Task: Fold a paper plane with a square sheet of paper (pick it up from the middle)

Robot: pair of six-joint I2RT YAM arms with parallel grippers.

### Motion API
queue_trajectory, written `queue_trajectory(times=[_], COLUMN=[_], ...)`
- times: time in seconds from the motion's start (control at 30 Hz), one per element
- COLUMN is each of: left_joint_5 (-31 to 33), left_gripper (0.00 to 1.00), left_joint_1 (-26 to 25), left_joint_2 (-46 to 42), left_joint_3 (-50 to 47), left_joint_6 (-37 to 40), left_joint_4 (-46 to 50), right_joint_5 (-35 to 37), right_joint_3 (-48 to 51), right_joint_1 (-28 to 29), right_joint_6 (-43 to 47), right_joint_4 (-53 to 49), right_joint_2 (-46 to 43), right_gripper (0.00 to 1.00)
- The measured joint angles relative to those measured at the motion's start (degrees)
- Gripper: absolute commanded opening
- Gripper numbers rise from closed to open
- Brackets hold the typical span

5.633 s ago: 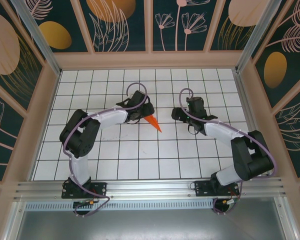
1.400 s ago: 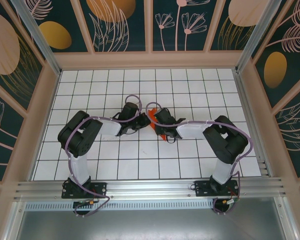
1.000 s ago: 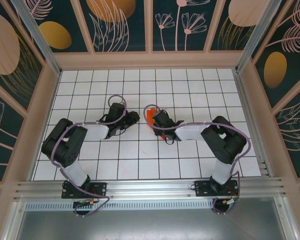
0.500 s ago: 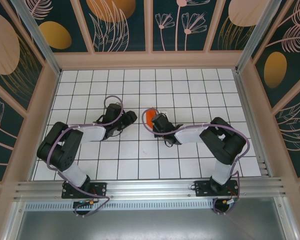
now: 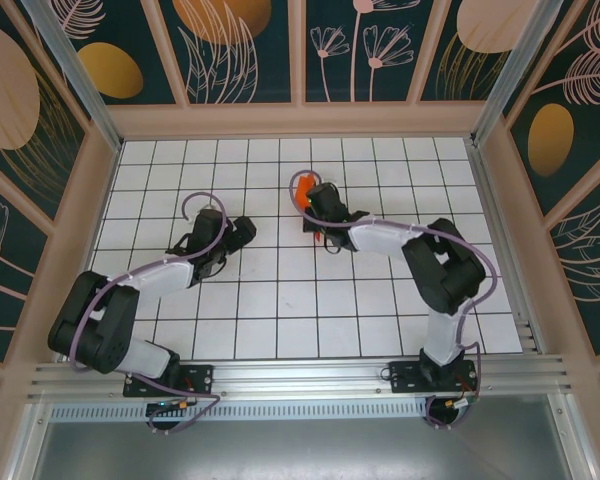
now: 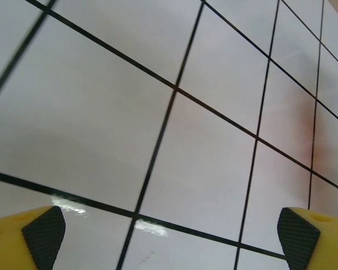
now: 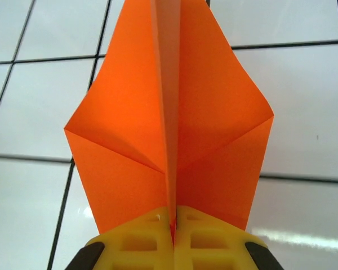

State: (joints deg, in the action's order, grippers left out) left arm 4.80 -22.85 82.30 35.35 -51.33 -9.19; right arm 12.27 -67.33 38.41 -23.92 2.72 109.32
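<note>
The left gripper (image 5: 242, 232) is pulling back toward its own side of the desk (image 5: 280, 300), jaws spread wide and empty, whereas a second ago it was sitting close beside the paper plane (image 7: 169, 112). The right gripper (image 7: 173, 219) is now clenching the plane by its centre ridge near the middle and holding it farther from the bases than half a second ago. I judge the hand-over done: one arm alone is carrying the plane, and the folding is looking finished or nearly so. From overhead the two arms are standing well apart, but the plane is just a scrap of orange there. The right wrist view is giving the creases, spread wings and pinch on the ridge. The left wrist view is giving bare grid between its fingertips.
</note>
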Motion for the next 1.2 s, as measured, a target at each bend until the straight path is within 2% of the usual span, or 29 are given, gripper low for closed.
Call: queue_trajectory(times=[0.23,0.47,0.6,0.77,1.0,1.13,1.2], left_joint_5=[4.1,5.0,5.1,5.9,9.9,14.8,18.3], left_gripper=[0.98,0.98,0.99,0.98,0.98,0.98,0.98], left_joint_1=[0.1,0.1,0.1,0.1,0.1,0.1,0.1], left_joint_2=[-3.7,-4.4,-4.4,-5.2,-8.7,-12.0,-14.6], left_joint_3=[-1.0,-1.4,-1.4,-1.4,1.4,4.0,4.2], left_joint_6=[1.2,2.1,2.3,2.7,4.5,7.4,9.6], left_joint_4=[3.6,5.0,5.4,6.7,10.9,12.3,12.2], right_joint_5=[-0.3,0.2,0.1,-0.3,-1.9,-0.2,1.7], right_joint_3=[-13.4,-22.5,-23.8,-25.6,-25.6,-21.8,-18.3], right_joint_1=[-3.1,-3.9,-3.9,-3.8,-3.8,-3.9,-4.4], right_joint_6=[1.1,1.1,1.1,1.6,3.0,3.9,4.3], right_joint_4=[-2.0,-5.4,-6.5,-9.8,-13.6,-12.8,-11.3], right_joint_2=[13.6,20.3,21.0,21.0,13.7,2.1,-5.1], right_gripper=[0.06,0.08,0.16,0.33,0.57,0.68,0.76])
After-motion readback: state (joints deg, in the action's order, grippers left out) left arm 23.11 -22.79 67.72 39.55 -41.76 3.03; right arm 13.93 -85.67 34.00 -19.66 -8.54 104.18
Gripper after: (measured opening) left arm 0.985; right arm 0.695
